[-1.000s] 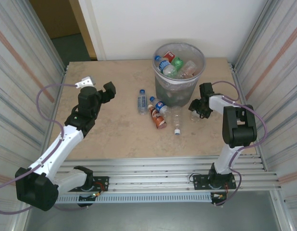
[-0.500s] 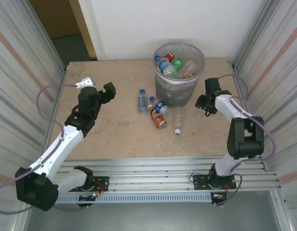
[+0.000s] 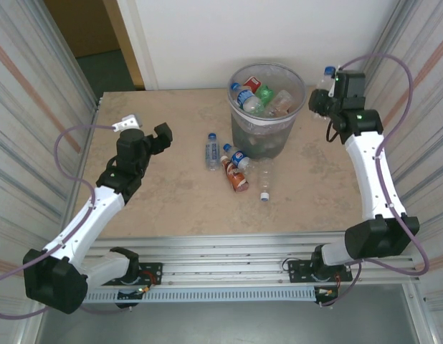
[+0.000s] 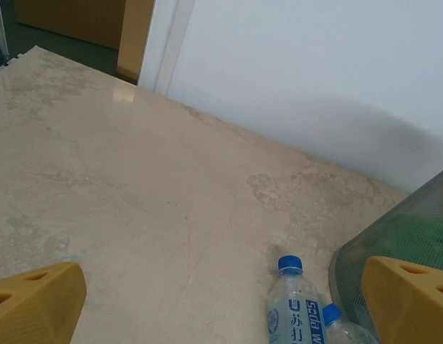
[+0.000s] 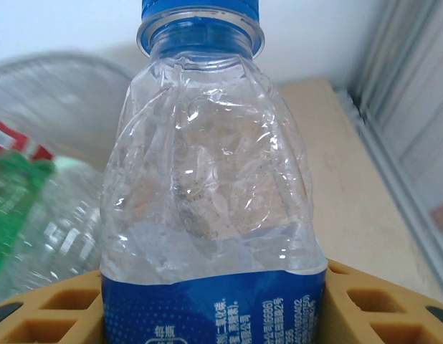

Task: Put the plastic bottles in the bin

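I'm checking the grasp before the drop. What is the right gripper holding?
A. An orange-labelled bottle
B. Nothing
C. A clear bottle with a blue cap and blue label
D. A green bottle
C: in the right wrist view, the right gripper is closed on a crumpled clear bottle with a blue cap and a blue label, raised off the table.
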